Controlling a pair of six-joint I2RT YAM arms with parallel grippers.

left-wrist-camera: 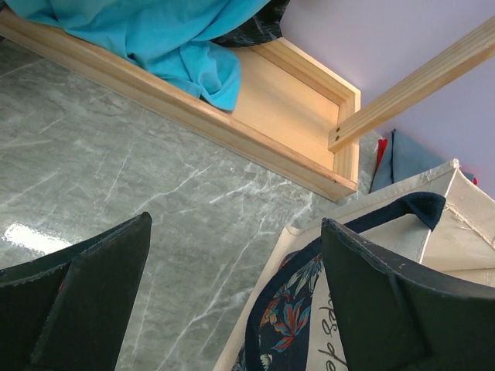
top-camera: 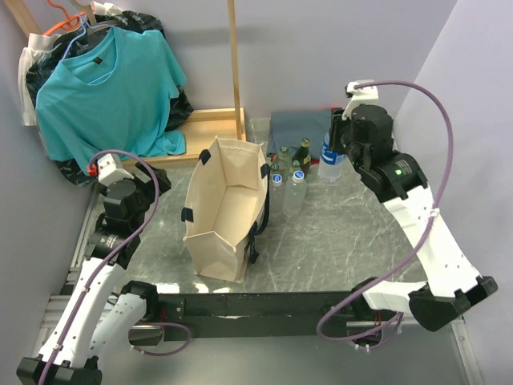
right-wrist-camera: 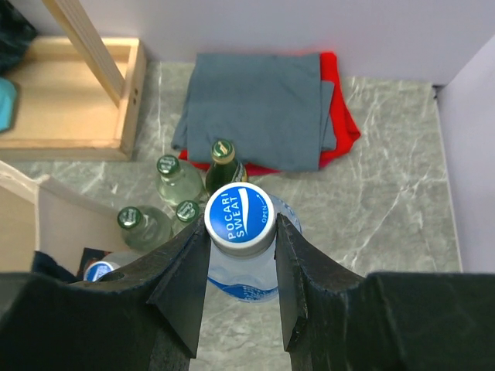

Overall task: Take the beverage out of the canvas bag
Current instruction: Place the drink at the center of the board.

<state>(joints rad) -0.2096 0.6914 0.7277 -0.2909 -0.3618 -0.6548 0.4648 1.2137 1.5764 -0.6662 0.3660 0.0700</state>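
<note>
The beverage [right-wrist-camera: 239,218] is a clear Pocari Sweat bottle with a blue and white cap, upright and outside the bag. My right gripper [right-wrist-camera: 240,229] is shut on its cap, one finger on each side. In the top view the beverage [top-camera: 331,165] is right of the canvas bag [top-camera: 210,241], under my right gripper [top-camera: 341,151]. The beige canvas bag stands open-topped with black handles. My left gripper [left-wrist-camera: 233,224] is open over the table at the bag's left edge [left-wrist-camera: 456,232], holding nothing. From above, the left gripper [top-camera: 156,181] is just left of the bag.
Several small glass bottles [top-camera: 287,178] stand between the bag and the beverage, with green caps [right-wrist-camera: 172,176] and one dark bottle [right-wrist-camera: 224,166]. Folded grey and red cloth [right-wrist-camera: 259,108] lies behind them. A wooden rack base [top-camera: 212,132] and a hanging teal shirt [top-camera: 104,88] fill the back left.
</note>
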